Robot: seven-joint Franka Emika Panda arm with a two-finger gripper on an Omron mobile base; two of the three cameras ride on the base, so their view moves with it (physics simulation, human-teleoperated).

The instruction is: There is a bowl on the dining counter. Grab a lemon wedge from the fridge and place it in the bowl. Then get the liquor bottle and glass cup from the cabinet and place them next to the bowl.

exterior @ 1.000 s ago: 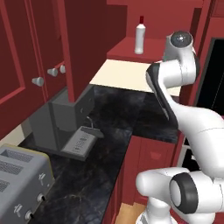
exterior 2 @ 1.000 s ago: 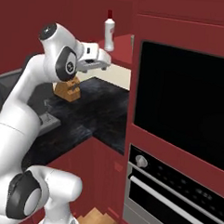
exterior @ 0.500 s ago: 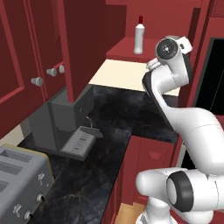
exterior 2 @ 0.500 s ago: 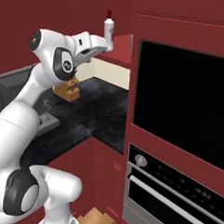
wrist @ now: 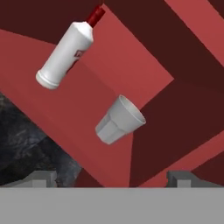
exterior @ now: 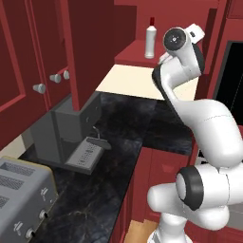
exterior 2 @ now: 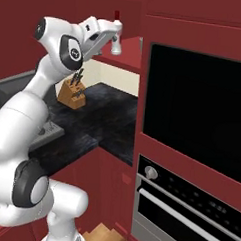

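The liquor bottle (wrist: 65, 50), whitish with a red top, and the glass cup (wrist: 119, 120) stand apart on the red shelf (wrist: 131, 78) of the open cabinet. The hand view is rolled, so both look tilted. My gripper (wrist: 111, 177) is open, short of the cup, with its two fingertips (wrist: 41, 177) wide apart and nothing between them. In the left base view the bottle (exterior: 150, 42) stands on the shelf to the left of my raised hand. In the right base view my gripper (exterior 2: 116, 28) is up at shelf height, just in front of the bottle (exterior 2: 116, 42).
The open cabinet door (exterior: 90, 47) hangs left of the shelf. Below lie a black counter (exterior: 123, 142) with a coffee machine (exterior: 71, 128) and a toaster (exterior: 19, 190). A knife block (exterior 2: 74, 92) stands on the counter, and the black wall oven (exterior 2: 193, 111) is at the right.
The arm has lifted and the hand has risen from below the shelf to shelf level, closer to the bottle and cup. The jaws stayed open.
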